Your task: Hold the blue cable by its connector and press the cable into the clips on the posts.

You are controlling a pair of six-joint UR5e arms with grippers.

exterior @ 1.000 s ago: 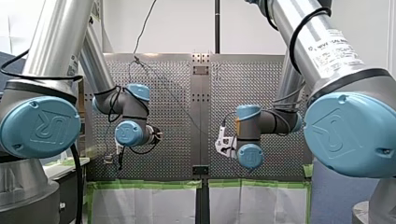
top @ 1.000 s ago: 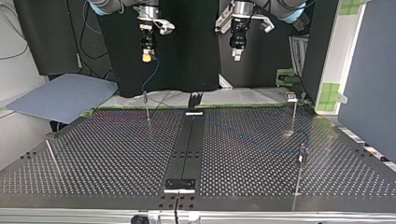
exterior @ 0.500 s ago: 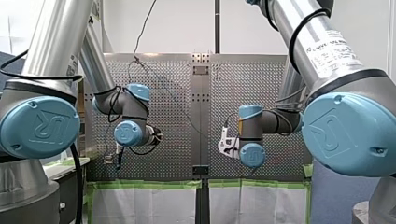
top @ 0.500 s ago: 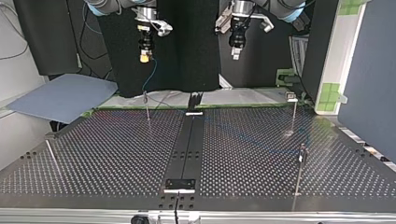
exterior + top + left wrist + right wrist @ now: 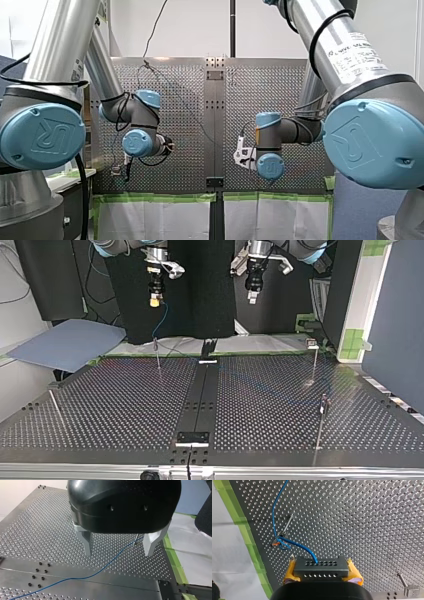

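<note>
**A:** Since a second ago my right gripper (image 5: 156, 301) has edged outward, away from my left one. Over the last half second nothing shifts.

**B:** What does it hold?

**A:** Its yellow pads (image 5: 291, 573) pinch the dark grey, hole-dotted block connector (image 5: 321, 568). From there the thin blue cable (image 5: 298, 545) runs to a slim metal post (image 5: 287, 525) near the green-taped edge (image 5: 242, 527) of the silver perforated metal table (image 5: 362, 517). It looks caught in a small clip (image 5: 275, 543) on that post, then trails across the table.

**B:** And the other arm?

**A:** My left gripper (image 5: 118, 546) hangs well above the cable, metal fingers (image 5: 86, 542) spread, gripping nothing.

**B:** How should the pressing go?

**A:** I'd keep the pinch firm and the cable lightly taut. Then line it over another post (image 5: 314, 362) and push straight down, so the thin post doesn't bend.

**B:** Surroundings?

**A:** White sheeting lies past the tape, a black curtain (image 5: 200, 290) hangs behind, and a grey-blue sheet (image 5: 65, 342) lies off one corner.
</note>
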